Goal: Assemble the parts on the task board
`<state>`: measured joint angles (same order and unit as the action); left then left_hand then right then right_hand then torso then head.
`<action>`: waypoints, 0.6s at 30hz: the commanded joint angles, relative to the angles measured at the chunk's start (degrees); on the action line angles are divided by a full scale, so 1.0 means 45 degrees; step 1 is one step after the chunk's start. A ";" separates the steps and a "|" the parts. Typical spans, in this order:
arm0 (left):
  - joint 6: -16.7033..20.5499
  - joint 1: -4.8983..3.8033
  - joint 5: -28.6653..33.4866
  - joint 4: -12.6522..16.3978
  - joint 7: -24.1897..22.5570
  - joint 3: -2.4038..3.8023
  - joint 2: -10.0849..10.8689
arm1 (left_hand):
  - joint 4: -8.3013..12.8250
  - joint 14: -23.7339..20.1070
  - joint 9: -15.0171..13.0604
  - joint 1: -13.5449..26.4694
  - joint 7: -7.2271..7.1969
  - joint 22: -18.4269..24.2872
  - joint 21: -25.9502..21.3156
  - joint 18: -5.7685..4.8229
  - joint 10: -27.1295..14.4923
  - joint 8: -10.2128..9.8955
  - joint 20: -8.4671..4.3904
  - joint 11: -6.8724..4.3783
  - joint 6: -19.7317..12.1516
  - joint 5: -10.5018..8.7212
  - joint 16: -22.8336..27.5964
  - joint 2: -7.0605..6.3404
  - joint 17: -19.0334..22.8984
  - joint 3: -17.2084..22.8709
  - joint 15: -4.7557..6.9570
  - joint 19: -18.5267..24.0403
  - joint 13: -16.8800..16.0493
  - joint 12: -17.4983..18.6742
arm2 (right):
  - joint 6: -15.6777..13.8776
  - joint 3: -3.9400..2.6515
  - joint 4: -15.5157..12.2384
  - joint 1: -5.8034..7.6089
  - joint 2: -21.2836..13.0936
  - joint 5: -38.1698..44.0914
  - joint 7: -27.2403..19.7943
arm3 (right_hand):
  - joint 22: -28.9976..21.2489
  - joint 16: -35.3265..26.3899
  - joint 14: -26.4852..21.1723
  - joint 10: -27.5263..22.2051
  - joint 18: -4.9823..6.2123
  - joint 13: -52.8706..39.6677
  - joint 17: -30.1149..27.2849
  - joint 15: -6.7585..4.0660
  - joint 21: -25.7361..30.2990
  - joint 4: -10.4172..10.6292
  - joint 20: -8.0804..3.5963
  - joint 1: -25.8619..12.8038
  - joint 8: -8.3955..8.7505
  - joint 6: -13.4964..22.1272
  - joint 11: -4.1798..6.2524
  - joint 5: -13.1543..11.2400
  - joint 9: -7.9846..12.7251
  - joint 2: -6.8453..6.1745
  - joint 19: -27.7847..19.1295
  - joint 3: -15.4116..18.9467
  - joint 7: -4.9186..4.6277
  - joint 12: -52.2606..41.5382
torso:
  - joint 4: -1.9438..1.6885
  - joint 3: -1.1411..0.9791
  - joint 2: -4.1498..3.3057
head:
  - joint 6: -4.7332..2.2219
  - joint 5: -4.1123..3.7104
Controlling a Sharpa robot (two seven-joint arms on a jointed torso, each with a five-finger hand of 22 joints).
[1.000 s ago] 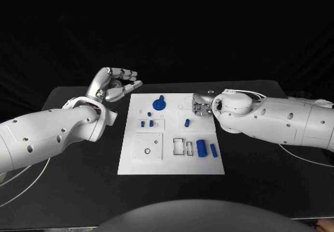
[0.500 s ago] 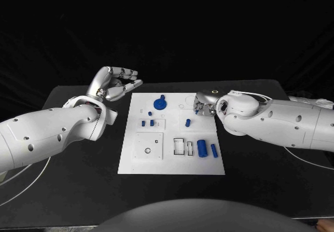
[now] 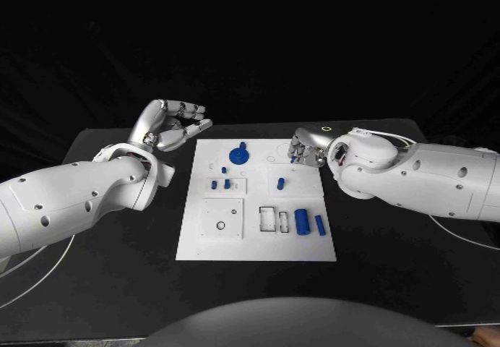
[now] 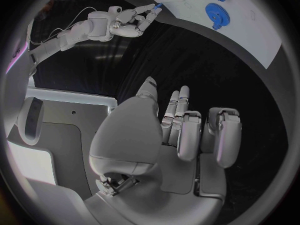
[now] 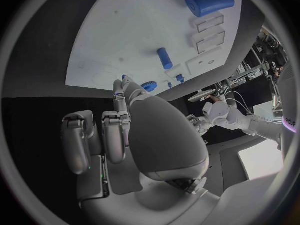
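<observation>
The white task board [image 3: 261, 249] lies in the middle of the black table. On it are a blue gear [image 3: 238, 155], a few small blue pegs [image 3: 220, 185], a single peg [image 3: 279, 183], a thick blue cylinder [image 3: 301, 221] and a slim blue bar [image 3: 319, 225]. My right hand [image 3: 308, 152] hovers over the board's far right corner. In the left wrist view the right hand [image 4: 128, 21] pinches a small blue piece [image 4: 157, 6] at its fingertips. My left hand [image 3: 172, 124] is raised beyond the board's far left corner, fingers curled in, holding nothing.
A black ring [image 3: 221, 226] sits in the square plate on the board's near left. Rectangular slots [image 3: 274, 219] lie beside the cylinder. Cables trail over the table at both sides. Bare black table surrounds the board.
My right hand has drawn slightly away from me toward the board's far right corner, and its forearm has shifted right. The left hand has stayed put.
</observation>
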<state>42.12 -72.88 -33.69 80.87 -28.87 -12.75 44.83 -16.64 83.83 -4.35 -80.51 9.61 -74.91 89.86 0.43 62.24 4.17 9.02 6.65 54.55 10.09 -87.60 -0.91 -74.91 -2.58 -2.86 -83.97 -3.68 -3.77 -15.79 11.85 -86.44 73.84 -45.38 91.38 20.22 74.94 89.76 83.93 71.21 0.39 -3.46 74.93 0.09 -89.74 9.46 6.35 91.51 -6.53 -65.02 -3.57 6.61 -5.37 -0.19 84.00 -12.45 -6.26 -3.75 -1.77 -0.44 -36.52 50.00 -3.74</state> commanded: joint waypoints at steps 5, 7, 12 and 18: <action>-0.0169 -0.0006 -0.0059 -0.0040 -0.0047 0.0006 -0.0022 | 0.0001 0.0931 0.0020 -0.0077 -0.0017 -0.3353 0.0031 -0.0095 0.0066 -0.0052 -0.0099 -0.0056 0.0111 0.0067 0.0060 0.0013 -0.2101 -0.0064 0.0086 -0.1339 -0.0014 -0.0053 | -0.0283 -0.0009 -0.0553 0.0374 -0.0235 -0.0350 -0.0157 | 0.3346 0.0052 0.1350 -0.0106 -0.0087 0.0011 0.3348 0.0081 -0.0057 0.0016 0.0085 -0.0120 0.0054 -0.0046 -0.0074 0.0016 0.0001 -0.0038 0.1333 -0.0070 -0.0123 0.0071 | 0.0000 -0.0003 -0.0015 | -0.0020 0.0016; -0.0171 -0.0006 -0.0059 -0.0060 -0.0047 0.0005 -0.0031 | 0.0001 0.0931 0.0020 -0.0077 -0.0017 -0.3353 0.0031 -0.0095 0.0066 -0.0052 -0.0099 -0.0056 0.0111 0.0067 0.0060 0.0013 -0.2101 -0.0064 0.0086 -0.1339 -0.0014 -0.0053 | -0.0296 -0.0010 -0.0700 0.0460 -0.0286 -0.0446 -0.0184 | 0.3346 0.0052 0.1350 -0.0108 -0.0087 0.0011 0.3348 0.0082 -0.0057 0.0015 0.0085 -0.0121 0.0055 -0.0044 -0.0075 0.0015 0.0001 -0.0039 0.1333 -0.0072 -0.0124 0.0071 | -0.0002 0.0000 -0.0009 | -0.0001 0.0026; -0.0176 -0.0006 -0.0059 -0.0122 -0.0052 0.0003 -0.0065 | -0.0002 0.0915 0.0021 -0.0093 -0.0018 -0.3353 0.0031 -0.0095 0.0071 -0.0053 -0.0100 -0.0058 0.0113 0.0069 0.0084 0.0025 -0.2054 -0.0073 0.0089 -0.1339 -0.0013 -0.0053 | -0.0350 -0.0021 -0.1267 0.0656 -0.0394 -0.0643 -0.0362 | 0.3346 0.0052 0.1350 -0.0126 -0.0087 0.0010 0.3348 0.0094 -0.0057 0.0007 0.0091 -0.0121 0.0069 -0.0033 -0.0082 0.0012 0.0002 -0.0039 0.1333 -0.0095 -0.0137 0.0071 | -0.0010 -0.0007 -0.0010 | -0.0001 0.0104; -0.0182 -0.0006 -0.0059 -0.0218 -0.0055 0.0001 -0.0132 | -0.0001 0.0865 0.0022 -0.0109 -0.0018 -0.3353 0.0031 -0.0095 0.0064 -0.0055 -0.0101 -0.0056 0.0113 0.0072 0.0151 0.0030 -0.1916 -0.0081 0.0090 -0.1339 -0.0011 -0.0047 | -0.0073 -0.0027 -0.1856 0.0723 -0.0174 -0.0717 -0.0609 | 0.3346 0.0052 0.1350 -0.0190 -0.0087 0.0008 0.3348 0.0159 -0.0057 -0.0069 0.0134 -0.0076 0.0124 0.0009 -0.0131 0.0043 0.0004 -0.0034 0.1333 -0.0234 -0.0196 0.0065 | -0.0018 -0.0006 -0.0020 | -0.0001 0.0170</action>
<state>41.99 -72.88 -33.72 79.95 -28.85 -12.77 44.45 -16.64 83.83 -4.30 -80.51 9.61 -74.91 89.86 0.43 62.24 4.17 9.02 6.65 54.55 10.08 -87.01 -0.91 -74.91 -2.58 -2.86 -83.97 -3.69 -3.77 -16.81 11.75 -94.30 77.04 -46.47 88.61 18.99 74.93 89.76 83.97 70.60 0.40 -3.46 74.92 0.48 -89.74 9.10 6.43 91.46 -6.17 -64.76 -4.18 6.50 -5.26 -0.26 83.99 -13.30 -6.52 -3.75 -1.83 -0.44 -36.57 50.00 -3.16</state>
